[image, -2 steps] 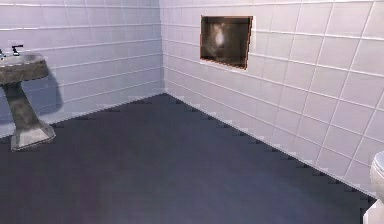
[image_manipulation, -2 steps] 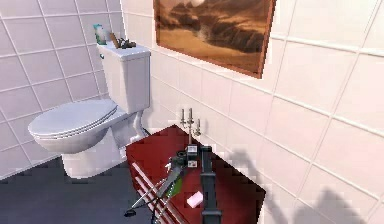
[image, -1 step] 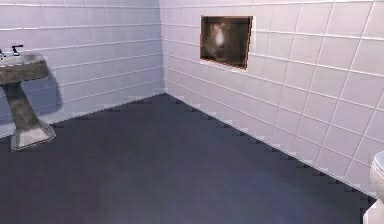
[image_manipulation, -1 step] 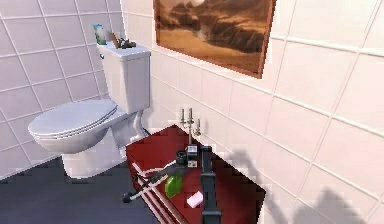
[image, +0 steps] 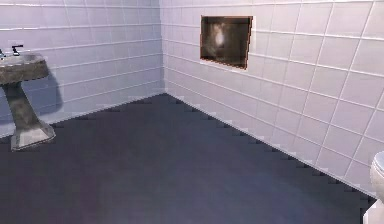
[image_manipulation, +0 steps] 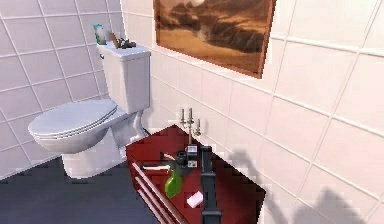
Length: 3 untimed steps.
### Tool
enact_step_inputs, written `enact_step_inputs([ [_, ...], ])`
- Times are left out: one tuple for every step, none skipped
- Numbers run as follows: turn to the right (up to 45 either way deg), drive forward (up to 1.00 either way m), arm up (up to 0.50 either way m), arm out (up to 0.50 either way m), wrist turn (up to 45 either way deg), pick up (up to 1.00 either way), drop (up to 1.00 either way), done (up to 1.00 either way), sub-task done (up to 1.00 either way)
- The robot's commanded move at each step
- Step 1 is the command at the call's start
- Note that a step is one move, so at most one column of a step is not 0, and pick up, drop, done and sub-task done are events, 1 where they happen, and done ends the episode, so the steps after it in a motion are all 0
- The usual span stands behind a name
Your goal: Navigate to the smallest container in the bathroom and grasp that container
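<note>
My gripper (image_manipulation: 166, 168) is over a low dark red table (image_manipulation: 240, 190) next to the toilet, at the end of the dark arm (image_manipulation: 207, 195) that rises from the arm side view's bottom edge. A small green bottle-like thing (image_manipulation: 175, 184) lies on the table at the fingers, and a pink block (image_manipulation: 195, 200) lies just in front of it. I cannot tell whether the gripper holds anything. On the toilet tank (image_manipulation: 128, 75) stand a small green box (image_manipulation: 100, 33) and some dark small items (image_manipulation: 122, 42).
The white toilet (image_manipulation: 75, 125) sits left of the table. A three-branched candelabra stands at the table's back, and a framed landscape (image_manipulation: 215, 30) hangs above. In the forward view, a pedestal sink (image: 22, 85) stands left, a framed picture (image: 226, 41) hangs on the tiles, and the dark floor (image: 170, 160) lies between.
</note>
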Motion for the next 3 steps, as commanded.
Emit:
enact_step_inputs([
  [0.0,0.0,0.0,0.0,15.0,0.0,0.0,0.0,0.0],
  [0.0,0.0,-0.3,0.0,0.0,0.0,0.0,0.0,0.0],
  [0.0,0.0,0.0,0.0,0.0,1.0,0.0,0.0,0.0],
])
